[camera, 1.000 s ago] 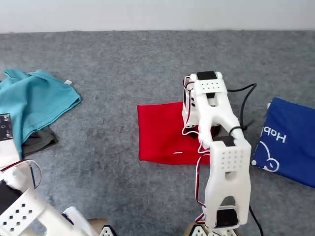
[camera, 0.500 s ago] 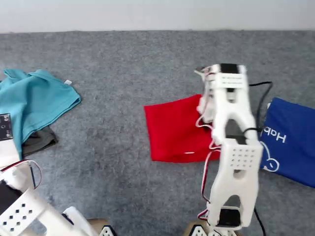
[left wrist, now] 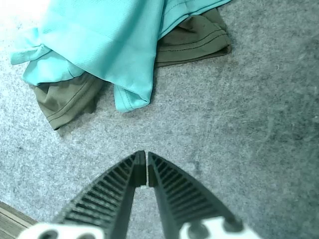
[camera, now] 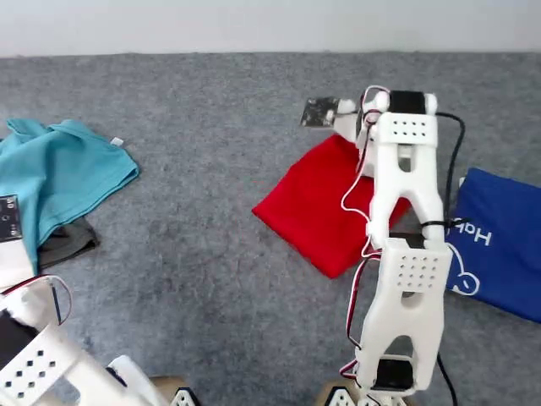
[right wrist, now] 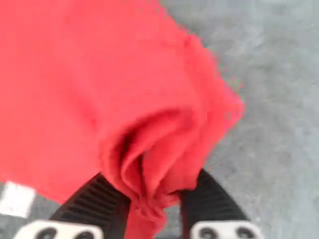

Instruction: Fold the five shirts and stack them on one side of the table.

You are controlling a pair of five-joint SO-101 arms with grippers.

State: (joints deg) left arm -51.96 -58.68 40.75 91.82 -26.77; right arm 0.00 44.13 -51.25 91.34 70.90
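1. Right gripper (right wrist: 149, 198) is clamped on a bunched fold of the red shirt (camera: 321, 211), which is spread right of the tabletop's middle.
2. Cloth is judged light, soft and limp; a hem or corner is best pinched.

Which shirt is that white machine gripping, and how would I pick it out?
On the grey table, find the white right arm. Beside it in the high view lies the red shirt, a bunched edge pinched in the arm's jaws. It is the only red one: the blue shirt lies on the arm's other side, the teal shirt far across the table.
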